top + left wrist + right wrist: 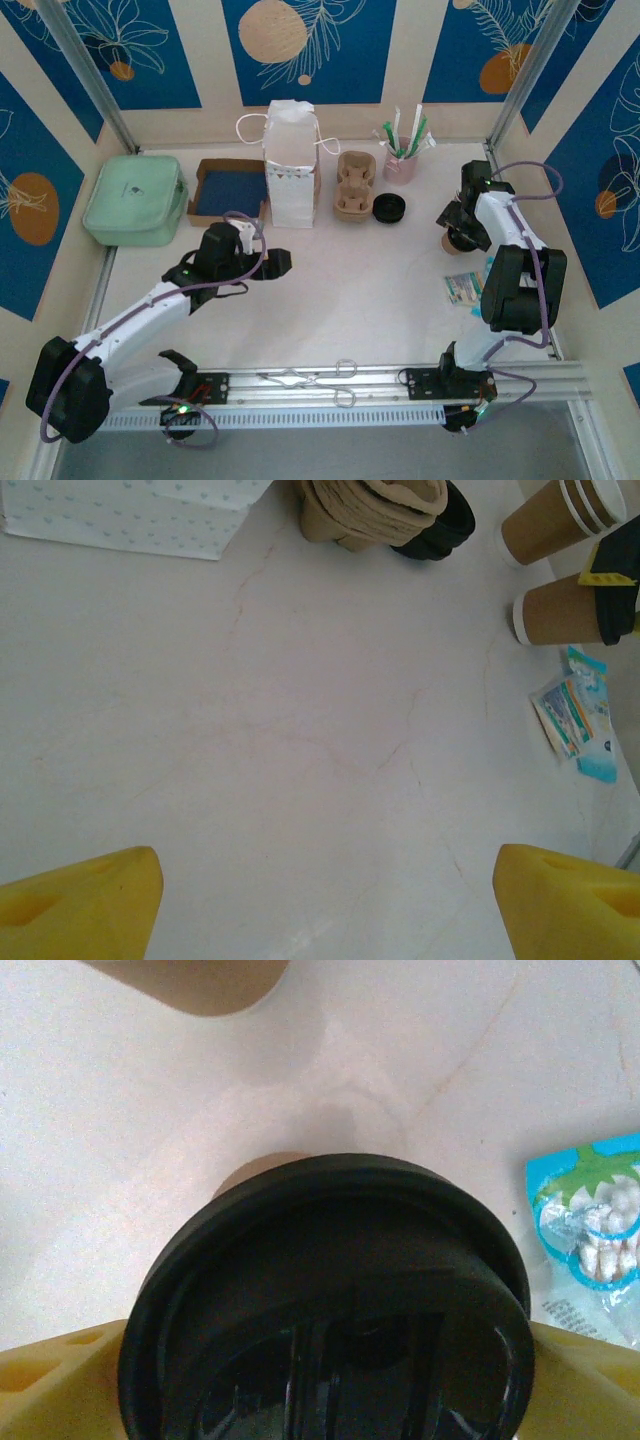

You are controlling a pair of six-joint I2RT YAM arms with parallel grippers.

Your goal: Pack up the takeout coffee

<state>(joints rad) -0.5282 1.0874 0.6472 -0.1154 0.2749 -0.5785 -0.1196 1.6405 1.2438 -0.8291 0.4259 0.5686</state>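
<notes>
Your right end effector (330,1390) sits over the takeout coffee (555,618), its yellow fingers (60,1380) flanking the black lid (320,1290); you cannot tell whether they grip it or stand clear. The cup stands upright on the table (120,1110), with a blue-green snack packet (590,1220) near it. Your left end effector (325,900) hangs wide open over bare table, holding nothing

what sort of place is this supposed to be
Probably a mock café takeout counter inside a robot test cell: a white paper bag, a pulp cup carrier and a lidded coffee cup stand on the table.
</notes>
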